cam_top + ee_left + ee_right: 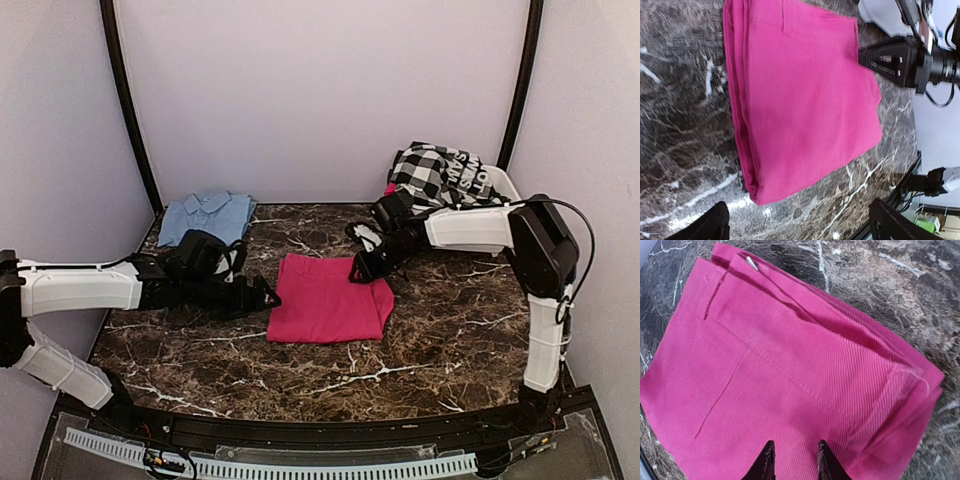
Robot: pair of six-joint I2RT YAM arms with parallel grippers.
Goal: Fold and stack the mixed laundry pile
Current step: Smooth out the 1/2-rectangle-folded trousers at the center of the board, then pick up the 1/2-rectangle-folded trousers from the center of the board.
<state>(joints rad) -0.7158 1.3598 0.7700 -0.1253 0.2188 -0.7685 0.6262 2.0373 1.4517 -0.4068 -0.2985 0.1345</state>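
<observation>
At pink cloth (325, 300), left tool (268, 296) wide open (fingers (710, 225) cropped), right tool (795, 457) ajar.

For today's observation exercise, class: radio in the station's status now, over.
Left gripper open beside folded pink cloth. Right gripper barely parted at its far edge. Light-blue shirt folded back left; checked garment heaped back right. Nothing in the way.

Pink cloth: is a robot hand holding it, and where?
No. Left gripper open beside the cloth; right gripper slightly open over its edge, nothing pinched.
</observation>
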